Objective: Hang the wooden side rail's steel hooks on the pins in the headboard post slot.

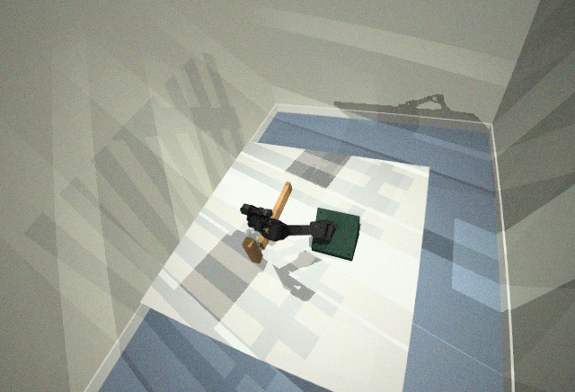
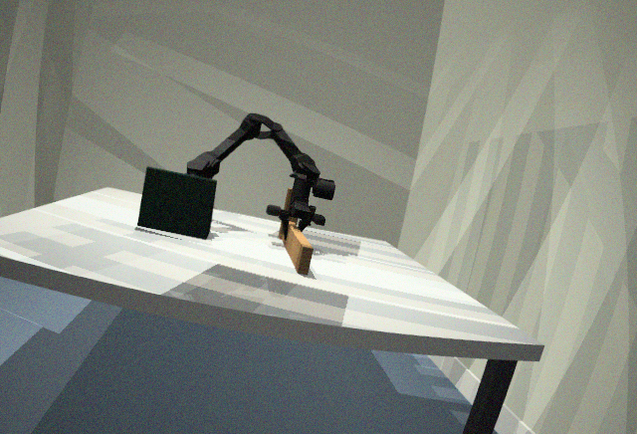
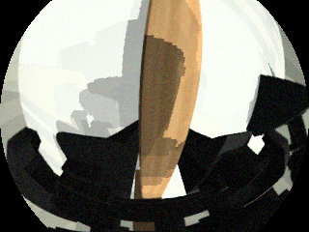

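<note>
Rail (image 1: 282,200) (image 2: 301,252) (image 3: 169,63) is pinched in my gripper (image 1: 266,230) (image 2: 292,226) (image 3: 154,123), one dark finger against each side of the wood, as my wrist view shows. From the exterior camera I see its far end down on the table (image 1: 371,285) (image 2: 437,311) (image 3: 232,72), with a thin shadow beside it. The other end reaches in under the gripper toward the post (image 1: 252,249) (image 2: 290,197), which stands upright on the table. From the top I can make out a small greyish patch at that end, right beside the post, with the wood of the rail and the post showing on either side of it. The slot is the one container I care about, and its opening is hidden from me, so I cannot tell whether the hooks are inside it or sitting on the pins. The arm (image 1: 299,229) (image 2: 234,146) arches over from its mount beside the green block (image 1: 343,234) (image 2: 177,203), reaching down to the rail. That block stands on the table well apart from the post, and the top view shows the arm's mount covering part of it. Its visible faces are flat; I can't tell whether it is hollow.
</note>
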`<state>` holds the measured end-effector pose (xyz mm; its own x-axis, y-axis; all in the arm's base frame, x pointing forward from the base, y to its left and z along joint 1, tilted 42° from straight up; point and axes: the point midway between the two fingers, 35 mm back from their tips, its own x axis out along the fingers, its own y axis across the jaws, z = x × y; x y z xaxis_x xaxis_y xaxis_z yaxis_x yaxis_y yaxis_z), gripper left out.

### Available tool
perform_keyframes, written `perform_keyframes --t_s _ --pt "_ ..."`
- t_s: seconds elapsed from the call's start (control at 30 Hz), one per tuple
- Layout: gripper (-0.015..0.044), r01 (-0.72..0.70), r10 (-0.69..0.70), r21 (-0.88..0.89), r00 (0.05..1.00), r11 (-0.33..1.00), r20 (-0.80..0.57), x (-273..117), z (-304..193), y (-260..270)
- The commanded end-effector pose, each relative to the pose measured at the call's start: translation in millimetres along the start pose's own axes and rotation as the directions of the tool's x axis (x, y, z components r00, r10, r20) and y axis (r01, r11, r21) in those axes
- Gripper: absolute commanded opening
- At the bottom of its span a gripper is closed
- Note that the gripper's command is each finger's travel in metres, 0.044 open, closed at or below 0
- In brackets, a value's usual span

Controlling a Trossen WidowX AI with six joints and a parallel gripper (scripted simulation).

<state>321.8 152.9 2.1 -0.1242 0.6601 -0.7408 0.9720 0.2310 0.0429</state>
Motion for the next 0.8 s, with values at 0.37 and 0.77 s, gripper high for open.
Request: perform_keyframes --t_s 0.37,0.77 --pt "0.0 -0.014 0.014 -0.005 1.0 1.0 0.004 -7.6 0.4 2.3" --pt "0.0 -0.014 0.014 -0.005 1.0 1.0 0.004 -9.6 0.4 2.3"
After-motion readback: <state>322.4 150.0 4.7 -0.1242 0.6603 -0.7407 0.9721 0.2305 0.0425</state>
